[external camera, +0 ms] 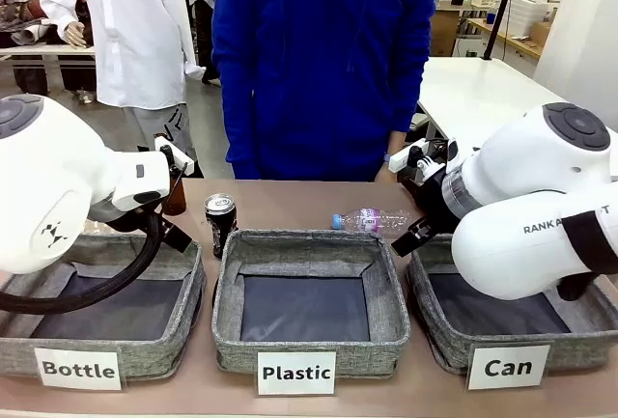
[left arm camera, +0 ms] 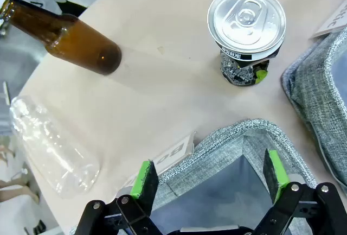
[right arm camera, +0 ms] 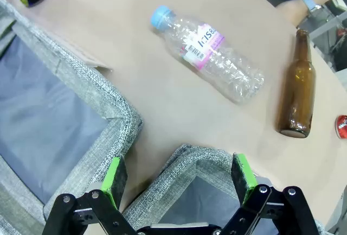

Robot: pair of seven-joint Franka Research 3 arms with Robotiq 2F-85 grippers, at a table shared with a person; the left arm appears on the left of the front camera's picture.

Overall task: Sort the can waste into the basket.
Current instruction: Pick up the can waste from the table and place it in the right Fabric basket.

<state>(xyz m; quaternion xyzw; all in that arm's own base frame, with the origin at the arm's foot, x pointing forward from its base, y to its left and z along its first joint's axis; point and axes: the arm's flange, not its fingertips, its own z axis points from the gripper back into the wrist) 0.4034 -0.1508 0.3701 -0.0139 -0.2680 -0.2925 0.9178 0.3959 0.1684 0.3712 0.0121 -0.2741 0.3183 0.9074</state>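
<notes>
Black can (external camera: 220, 222) upright on tan table (external camera: 290, 201), white table (external camera: 473, 95) behind

This is a robotics lab, with two white robot arms (external camera: 43, 181) at a table (external camera: 290, 204) carrying three grey labelled bins (external camera: 309, 237), and a white worktable (external camera: 478, 90) and black stand (external camera: 502, 3) behind.

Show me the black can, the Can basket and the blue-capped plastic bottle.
black can (left arm camera: 246, 18), left wrist view, on its silver top.
Can basket (external camera: 446, 346), front view, on its grey front wall.
blue-capped plastic bottle (right arm camera: 217, 64), right wrist view, on its labelled middle.
</notes>
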